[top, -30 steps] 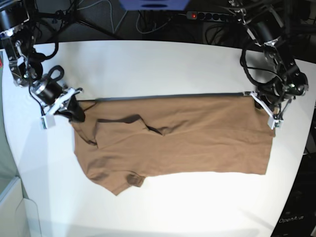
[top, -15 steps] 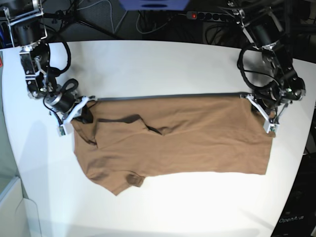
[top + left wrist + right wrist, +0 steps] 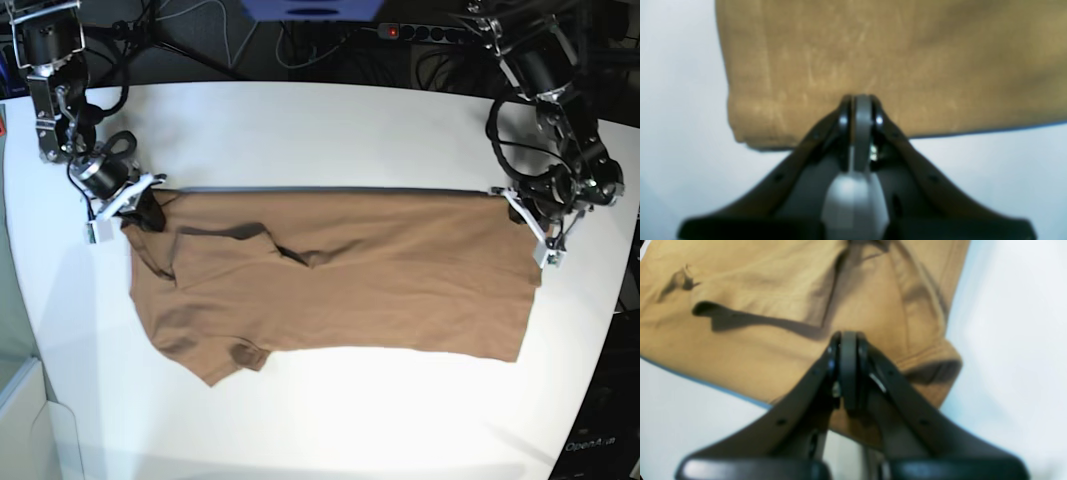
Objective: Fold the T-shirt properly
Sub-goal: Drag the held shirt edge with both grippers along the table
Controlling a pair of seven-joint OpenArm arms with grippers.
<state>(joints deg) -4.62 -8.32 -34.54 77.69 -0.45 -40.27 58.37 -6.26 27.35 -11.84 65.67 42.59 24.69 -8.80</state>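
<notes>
both arms reach out from the far edge of the desk, one toward each far corner. the left gripper [image 3: 527, 222] sits low near the desk's right edge, wrist bent down, its jaws pressed together on the t-shirt [image 3: 340, 280] hem. the right gripper [image 3: 143, 209] sits low near the left edge, forearm angled down from above, jaws likewise closed on the cloth at the shoulder end.

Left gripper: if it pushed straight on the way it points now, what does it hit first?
The T-shirt. The left gripper is already shut on its edge, so more tan fabric lies directly ahead; depth past that is unclear in the blurred wrist view.
</notes>
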